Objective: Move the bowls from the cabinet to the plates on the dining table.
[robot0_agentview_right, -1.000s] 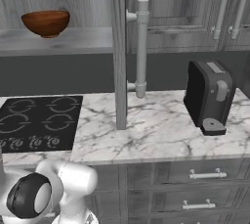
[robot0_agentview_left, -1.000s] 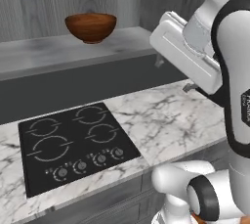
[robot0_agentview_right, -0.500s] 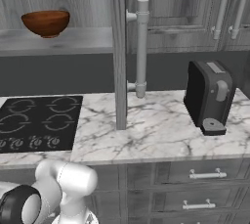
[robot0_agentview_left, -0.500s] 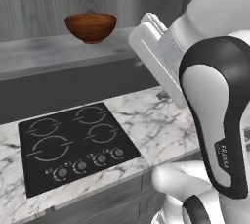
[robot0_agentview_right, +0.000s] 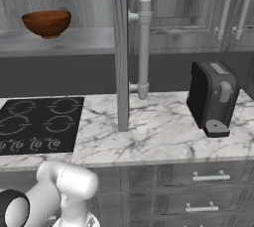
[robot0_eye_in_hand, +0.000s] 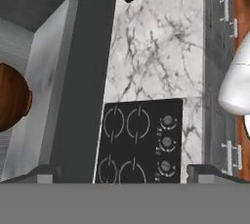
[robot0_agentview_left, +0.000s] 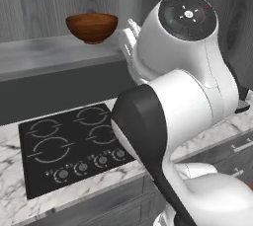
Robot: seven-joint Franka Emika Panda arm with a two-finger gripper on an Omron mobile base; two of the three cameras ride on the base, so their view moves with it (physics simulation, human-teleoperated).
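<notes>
A glossy reddish-brown wooden bowl (robot0_agentview_left: 92,26) (robot0_agentview_right: 46,23) stands upright on the open shelf of the dark grey cabinet (robot0_agentview_right: 79,40). In the hand view the bowl (robot0_eye_in_hand: 12,96) lies at the left edge, on the cabinet shelf (robot0_eye_in_hand: 51,76). My gripper (robot0_eye_in_hand: 124,175) is open, its fingertips (robot0_eye_in_hand: 46,174) wide apart with nothing between them, and it looks down over the cooktop. It is well apart from the bowl. The plates are out of view; the dining table shows at the right edge of the hand view.
A black four-ring cooktop (robot0_agentview_right: 39,124) (robot0_eye_in_hand: 139,140) sits in the marble counter (robot0_agentview_right: 158,132). The cabinet door (robot0_agentview_right: 121,52) stands open edge-on with its bar handle (robot0_agentview_right: 144,47). A dark coffee machine (robot0_agentview_right: 213,97) stands at the right. My arm (robot0_agentview_left: 183,96) blocks much of the left base view.
The arm has swung round, its upper links now closer to the left base camera, and the hand has moved left, nearer the bowl's shelf. The bowl has not moved and the gripper stays open.
</notes>
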